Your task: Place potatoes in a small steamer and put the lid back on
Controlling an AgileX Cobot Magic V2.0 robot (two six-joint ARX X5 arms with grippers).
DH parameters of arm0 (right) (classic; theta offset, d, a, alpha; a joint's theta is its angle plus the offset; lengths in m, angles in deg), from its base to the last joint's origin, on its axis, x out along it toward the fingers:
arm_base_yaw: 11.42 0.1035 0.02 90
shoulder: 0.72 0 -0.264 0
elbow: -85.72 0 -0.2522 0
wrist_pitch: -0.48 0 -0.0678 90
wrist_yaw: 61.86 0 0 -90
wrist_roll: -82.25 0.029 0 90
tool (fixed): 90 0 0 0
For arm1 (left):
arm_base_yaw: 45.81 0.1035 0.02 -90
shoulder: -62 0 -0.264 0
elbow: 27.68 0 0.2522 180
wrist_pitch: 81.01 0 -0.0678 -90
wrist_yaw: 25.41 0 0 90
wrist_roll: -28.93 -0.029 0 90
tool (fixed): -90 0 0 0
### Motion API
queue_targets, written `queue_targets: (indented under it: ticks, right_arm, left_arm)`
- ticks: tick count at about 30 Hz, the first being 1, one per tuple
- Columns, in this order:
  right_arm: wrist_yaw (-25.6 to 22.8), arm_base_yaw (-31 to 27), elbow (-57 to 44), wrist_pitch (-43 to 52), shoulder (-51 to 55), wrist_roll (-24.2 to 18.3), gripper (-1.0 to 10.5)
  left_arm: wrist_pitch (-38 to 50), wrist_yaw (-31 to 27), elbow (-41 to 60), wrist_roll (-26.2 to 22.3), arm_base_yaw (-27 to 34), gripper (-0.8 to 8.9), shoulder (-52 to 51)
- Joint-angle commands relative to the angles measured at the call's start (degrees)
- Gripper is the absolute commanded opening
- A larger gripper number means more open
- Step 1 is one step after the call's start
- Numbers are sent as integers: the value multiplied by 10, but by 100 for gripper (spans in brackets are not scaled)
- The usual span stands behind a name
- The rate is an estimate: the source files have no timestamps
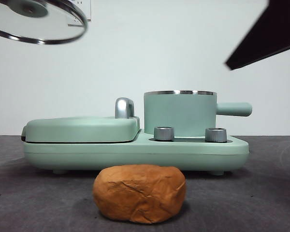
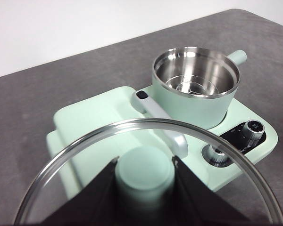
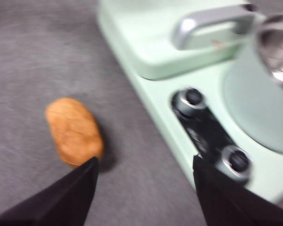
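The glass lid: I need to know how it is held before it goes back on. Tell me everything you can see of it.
The glass lid is round and clear, with a shiny steel rim and a mint-green knob. The left gripper holds it by the knob, one black jaw on each side. It hangs in the air, slightly tilted, high above the griddle cover, touching nothing else. The small steamer stands open, away from it.

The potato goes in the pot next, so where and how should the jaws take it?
Grip the potato across its narrower middle, coming down from above: it lies flat on the table, an elongated lump, clear of the cooker base. The right gripper, jaws open, is nearest.
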Motion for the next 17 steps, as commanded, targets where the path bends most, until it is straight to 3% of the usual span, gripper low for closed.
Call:
queue_targets:
  ticks: [1, 17]
  right_arm:
    - [1, 32, 22, 8, -50, -2, 321]
    - [0, 143, 63, 66, -276, -14, 321]
  left_arm:
    - [-1, -3, -8, 7, 4, 16, -24]
    - [-41, -23, -8, 10, 20, 15, -69]
